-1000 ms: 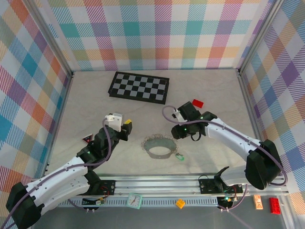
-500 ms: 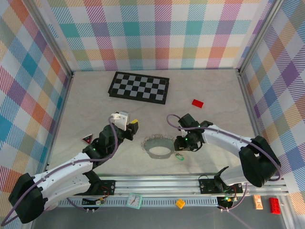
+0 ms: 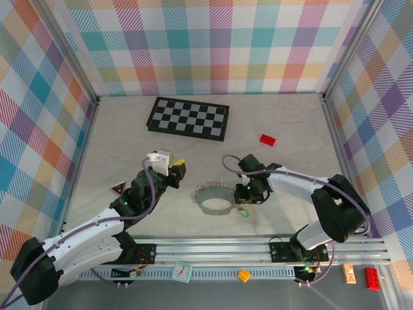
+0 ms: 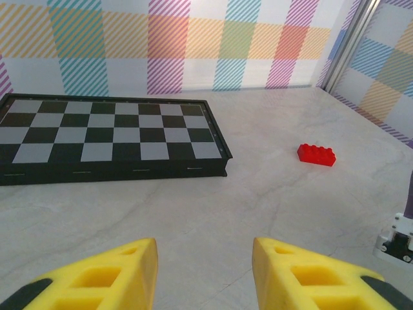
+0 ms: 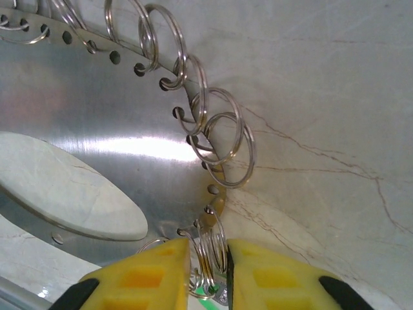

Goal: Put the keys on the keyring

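First, triangle: you have the red-and-black triangle (image 3: 117, 188) lying flat near the left wall, at 9 o'clock from the keyring and well apart from it.
Left gripper: your left gripper (image 3: 174, 169) (image 4: 203, 274) hovers at 10 o'clock from the keyring, clear of it. Its yellow fingers (image 4: 103, 281) stand apart with bare table (image 4: 258, 200) between them. It is released and holds nothing.
Chequered board: the board (image 3: 188, 117) (image 4: 110, 139) lies flat near the back wall, at 11 o'clock from the keyring.
Keyring: the keyring (image 3: 213, 197) (image 5: 116, 116) lies flat on the table between your two grippers. It is a grey metal hoop with small wire rings hung through holes along its rim.
Green key: the green key (image 3: 243, 210) lies at the keyring's 4 o'clock, just beside the rim.
Right gripper: your right gripper (image 3: 246, 194) (image 5: 208, 258) points down at the keyring's 3 o'clock rim. Its fingers (image 5: 148, 274) are drawn nearly together, with several small wire rings between them. You cannot tell whether the pads press on those rings.
Red brick: the red brick (image 3: 267, 139) (image 4: 316, 154) sits at 1 o'clock from the keyring, well apart.
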`<control>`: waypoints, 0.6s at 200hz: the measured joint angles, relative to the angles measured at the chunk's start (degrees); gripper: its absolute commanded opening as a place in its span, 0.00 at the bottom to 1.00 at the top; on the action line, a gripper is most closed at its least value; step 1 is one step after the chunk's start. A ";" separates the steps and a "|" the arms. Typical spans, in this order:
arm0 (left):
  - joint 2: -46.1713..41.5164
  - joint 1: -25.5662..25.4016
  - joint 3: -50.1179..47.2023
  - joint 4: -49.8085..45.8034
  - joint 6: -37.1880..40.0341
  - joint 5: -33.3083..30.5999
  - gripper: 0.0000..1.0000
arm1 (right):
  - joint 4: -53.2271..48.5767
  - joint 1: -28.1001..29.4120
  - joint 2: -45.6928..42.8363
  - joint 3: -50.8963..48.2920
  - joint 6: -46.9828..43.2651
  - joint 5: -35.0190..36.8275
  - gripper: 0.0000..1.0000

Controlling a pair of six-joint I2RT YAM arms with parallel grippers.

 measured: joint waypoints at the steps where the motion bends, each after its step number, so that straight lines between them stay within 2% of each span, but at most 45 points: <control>1: 0.00 0.00 0.00 0.00 0.00 0.00 0.42 | 0.04 0.00 0.02 0.00 -0.04 -0.09 0.19; 23: -0.04 0.00 -0.02 0.00 0.00 0.00 0.42 | 0.85 0.00 0.26 0.02 -0.11 -0.79 0.13; 57: -0.50 0.00 -0.02 -0.20 -0.02 -0.02 0.42 | 1.92 0.00 1.46 0.76 -0.24 -1.53 0.10; 120: -3.08 0.00 -0.31 -1.05 0.00 -1.07 0.42 | 4.24 2.03 8.31 8.39 -1.14 -2.34 0.12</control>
